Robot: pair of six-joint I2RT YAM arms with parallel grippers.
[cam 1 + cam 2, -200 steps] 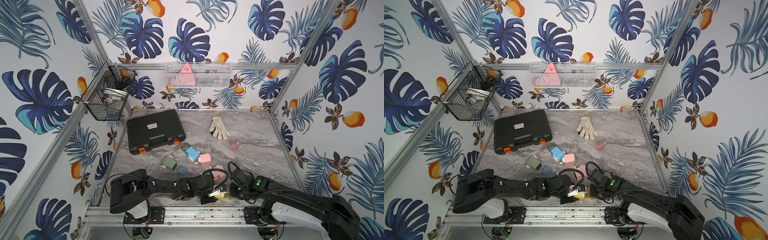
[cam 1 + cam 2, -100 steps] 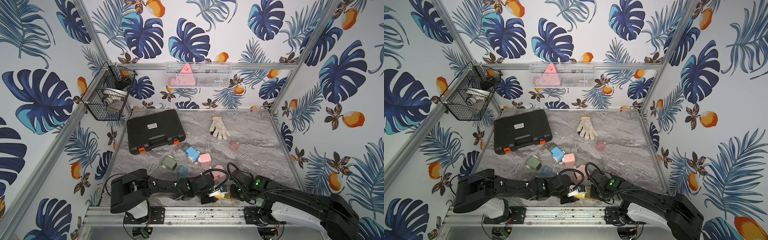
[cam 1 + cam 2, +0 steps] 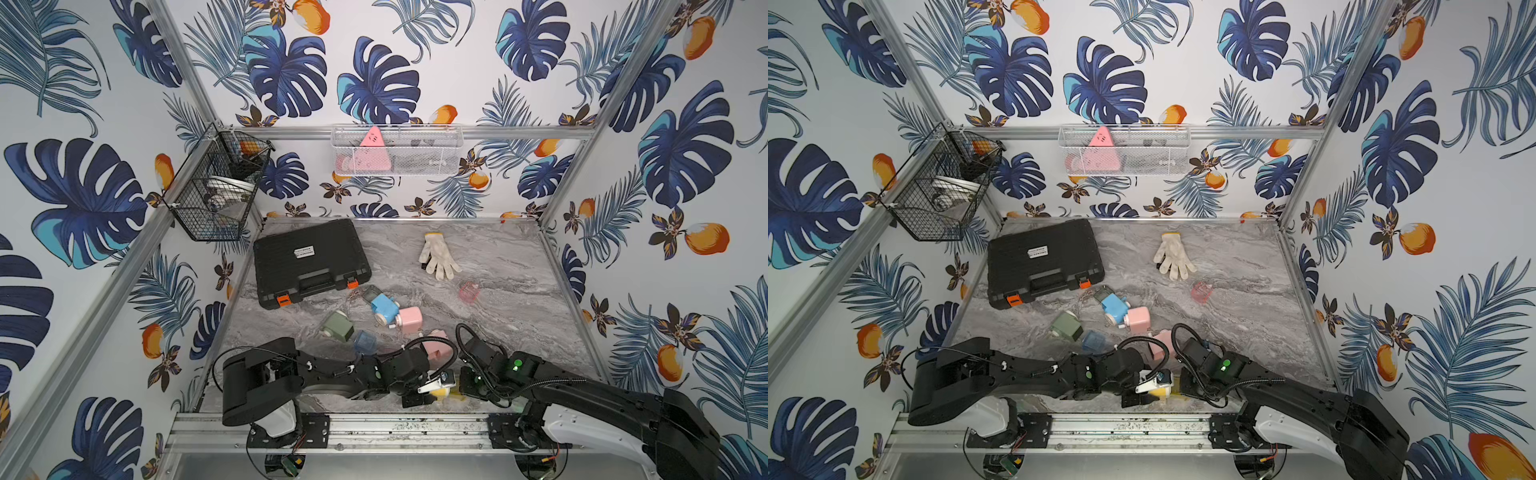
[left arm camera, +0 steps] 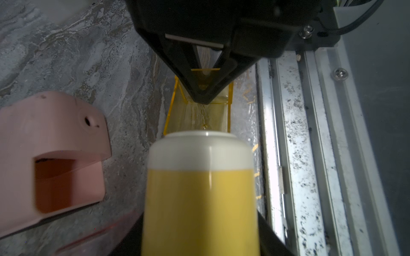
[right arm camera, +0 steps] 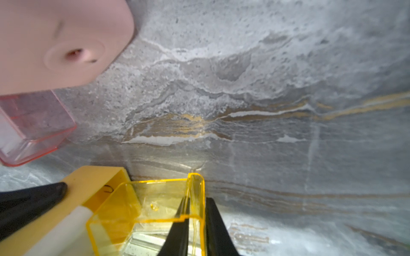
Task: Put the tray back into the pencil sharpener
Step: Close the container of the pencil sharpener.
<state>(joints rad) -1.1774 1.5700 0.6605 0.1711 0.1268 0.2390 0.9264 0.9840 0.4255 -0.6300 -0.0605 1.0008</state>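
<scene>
- The right gripper (image 5: 197, 199) is pinched onto one thin wall of the yellow see-through tray (image 5: 146, 197). One finger is set inside the tray & one outside, w/ the wall pressed btw them.
- The tray is found at the near edge of the grey surface (image 5: 266, 88), just beside the metal rail (image 4: 299, 133).
- The tray is lined up w/ the yellow pencil sharpener (image 4: 199, 199), right at its white end. Most of the tray is seen outside it. If the two touch can't be told.
- The left gripper (image 3: 430, 388) is closed on the pencil sharpener. A black finger (image 5: 33, 199) is seen pressed on its yellow side.
- A pink sharpener (image 4: 55, 166) w/ an empty slot is laid near the two grippers. A pink clear tray (image 5: 33, 133) is seen just beside it.
- Farther back, a blue sharpener (image 3: 384, 305), a 2nd pink sharpener (image 3: 409, 320) & a green sharpener (image 3: 338, 326) are bunched mid-surface.
- A black case (image 3: 309, 262) & a white glove (image 3: 438, 257) are laid at the back, well apart from the grippers.
</scene>
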